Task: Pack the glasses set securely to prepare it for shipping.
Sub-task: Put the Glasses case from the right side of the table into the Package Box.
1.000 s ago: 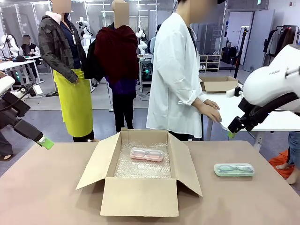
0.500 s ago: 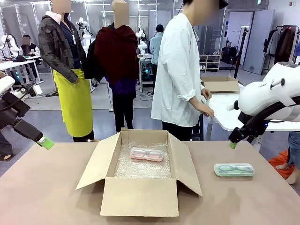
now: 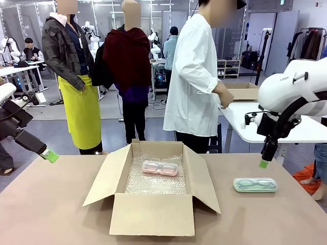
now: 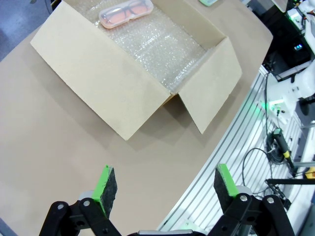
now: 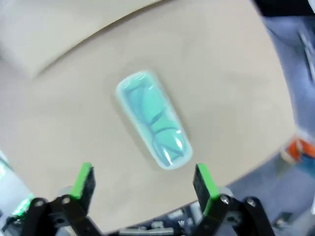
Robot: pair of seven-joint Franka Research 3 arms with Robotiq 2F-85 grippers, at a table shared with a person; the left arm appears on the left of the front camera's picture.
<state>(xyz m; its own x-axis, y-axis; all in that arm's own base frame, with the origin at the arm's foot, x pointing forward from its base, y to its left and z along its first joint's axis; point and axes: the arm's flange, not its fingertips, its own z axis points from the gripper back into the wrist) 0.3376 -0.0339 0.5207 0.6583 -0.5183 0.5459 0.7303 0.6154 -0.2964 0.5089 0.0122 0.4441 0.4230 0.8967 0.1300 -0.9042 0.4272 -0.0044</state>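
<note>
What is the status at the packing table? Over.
Both open: left pincer left of the box, right pincer above the green case on the table. In the box, pink case on bubble wrap. Nothing blocking.

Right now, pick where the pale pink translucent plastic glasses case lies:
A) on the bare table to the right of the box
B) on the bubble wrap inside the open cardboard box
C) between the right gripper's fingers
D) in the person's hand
B: the pale pink translucent plastic glasses case rests on the bubble wrap inside the open cardboard box; the mint green case is the one on the table.
</note>
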